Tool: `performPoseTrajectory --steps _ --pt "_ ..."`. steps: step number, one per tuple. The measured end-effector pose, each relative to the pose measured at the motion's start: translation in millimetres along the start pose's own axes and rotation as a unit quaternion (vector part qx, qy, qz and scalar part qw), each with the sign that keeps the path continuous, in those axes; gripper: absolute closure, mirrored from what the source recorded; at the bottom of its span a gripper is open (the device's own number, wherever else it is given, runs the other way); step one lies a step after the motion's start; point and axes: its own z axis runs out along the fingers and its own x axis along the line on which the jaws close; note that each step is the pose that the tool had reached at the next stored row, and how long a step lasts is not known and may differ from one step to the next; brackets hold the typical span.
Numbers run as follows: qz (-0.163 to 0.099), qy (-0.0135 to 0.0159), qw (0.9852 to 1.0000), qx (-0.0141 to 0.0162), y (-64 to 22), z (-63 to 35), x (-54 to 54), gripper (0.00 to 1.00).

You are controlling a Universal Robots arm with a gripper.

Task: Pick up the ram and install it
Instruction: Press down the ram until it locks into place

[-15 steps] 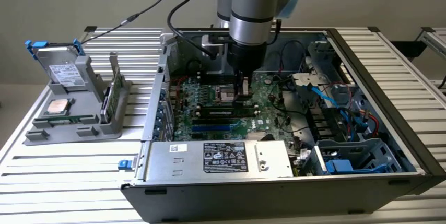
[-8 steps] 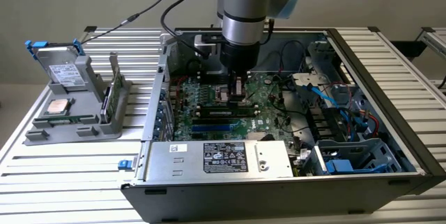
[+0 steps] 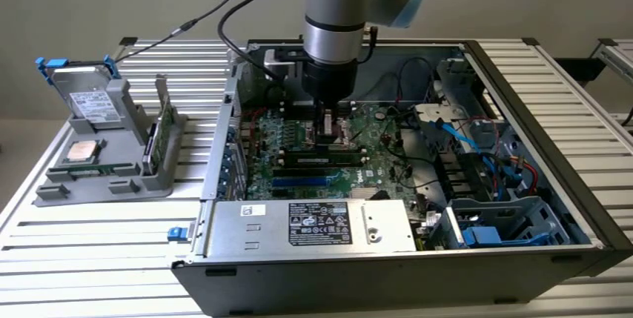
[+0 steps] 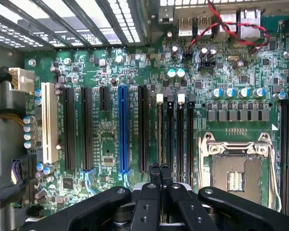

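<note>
The gripper [image 3: 327, 119] hung low inside the open computer case [image 3: 554, 103], close over the green motherboard [image 4: 111, 139]. Its fingers [image 4: 154, 169] were together, with nothing seen between them, just above the black memory slots [image 4: 176, 134]. The ram [image 3: 156, 140] looked to be the thin stick standing on its edge in a memory slot on the board, right under the gripper. From here the fingers could bump the slots or the little parts on the board, because they were so low. The thin ram could tip or slip if pressed off its middle.
</note>
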Motion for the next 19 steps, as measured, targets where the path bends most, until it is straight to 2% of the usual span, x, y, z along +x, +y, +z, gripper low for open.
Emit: performPoseTrajectory --steps 7,19 --pt "0.000 0.0004 1.0000 0.0000 9.9 0.4 -0.2 0.90" --pt "0.000 0.0039 1.0000 0.0001 11.5 6.3 -2.2 0.90"
